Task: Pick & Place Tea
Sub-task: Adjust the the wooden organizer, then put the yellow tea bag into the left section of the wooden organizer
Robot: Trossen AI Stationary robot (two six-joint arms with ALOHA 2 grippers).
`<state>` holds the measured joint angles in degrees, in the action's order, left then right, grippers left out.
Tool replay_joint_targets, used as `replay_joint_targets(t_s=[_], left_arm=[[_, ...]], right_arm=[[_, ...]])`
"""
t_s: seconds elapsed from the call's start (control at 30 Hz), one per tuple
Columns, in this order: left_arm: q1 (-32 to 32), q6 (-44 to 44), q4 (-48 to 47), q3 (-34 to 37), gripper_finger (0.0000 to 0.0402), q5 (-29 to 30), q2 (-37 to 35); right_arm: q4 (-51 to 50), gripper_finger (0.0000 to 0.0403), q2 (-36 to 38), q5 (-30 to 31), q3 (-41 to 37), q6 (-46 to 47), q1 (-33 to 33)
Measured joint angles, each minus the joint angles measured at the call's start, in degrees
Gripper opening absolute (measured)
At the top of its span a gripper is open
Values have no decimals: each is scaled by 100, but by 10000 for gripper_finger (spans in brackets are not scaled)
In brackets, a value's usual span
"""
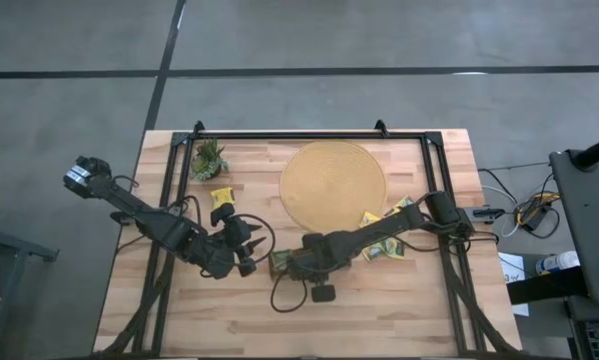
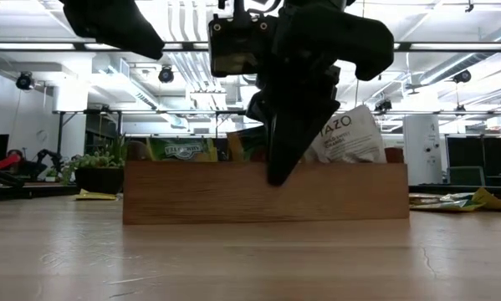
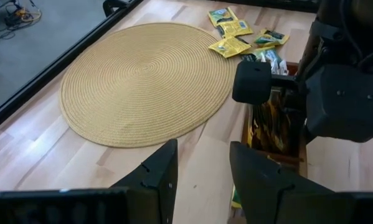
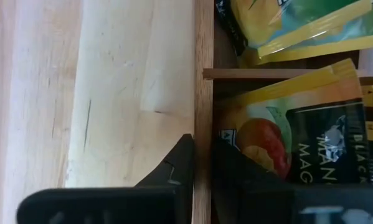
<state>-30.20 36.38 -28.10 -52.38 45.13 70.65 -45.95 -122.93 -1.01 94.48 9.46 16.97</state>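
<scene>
A wooden tray (image 2: 267,194) stands near the table's front middle, with tea sachets (image 2: 346,138) upright in it. Loose yellow tea sachets (image 1: 384,240) lie at the round woven mat's (image 1: 334,185) near right rim, and one more sachet (image 1: 221,200) lies by the plant (image 1: 209,160). My right gripper (image 4: 203,171) points down into the tray (image 1: 279,262) and is shut on its wall. My left gripper (image 3: 203,171) hovers just left of the tray, open, with nothing between its fingers. My right gripper pinches the tray's thin long wall (image 4: 203,118), one finger outside over the table and one finger (image 4: 233,174) inside beside an orange sachet (image 4: 279,130). The fingers come from above, pointing down. The tray rests flat on the table.
A black frame (image 1: 309,135) runs round the table's far and side edges. Cables lie by the right arm's base (image 1: 449,215). Bare wood shows in front of the tray and at the near left.
</scene>
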Motion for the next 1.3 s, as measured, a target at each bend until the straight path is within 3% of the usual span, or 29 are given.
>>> replay_joint_targets(t_s=[0.17, 0.57, 0.9, 1.07, 1.2, 1.3], left_arm=[[0, 17, 2, 18, 139, -26, 2], [0, 110, 15, 24, 139, -57, 2], [0, 120, -4, 142, 139, -72, 2], [2, 170, -53, 346, 139, -75, 4], [35, 324, -219, 479, 139, 1, 4], [147, 647, -295, 582, 139, 123, 2]], right_arm=[[1, 42, 0, -37, 7, 85, 1], [-118, 117, 397, -72, 142, -42, 3], [-329, 152, 1540, -54, 149, -119, 1], [-471, 151, 2163, -48, 151, -630, 1], [-669, 144, 2737, -33, 77, -106, -7], [-195, 139, 3188, -34, -195, -449, 1]])
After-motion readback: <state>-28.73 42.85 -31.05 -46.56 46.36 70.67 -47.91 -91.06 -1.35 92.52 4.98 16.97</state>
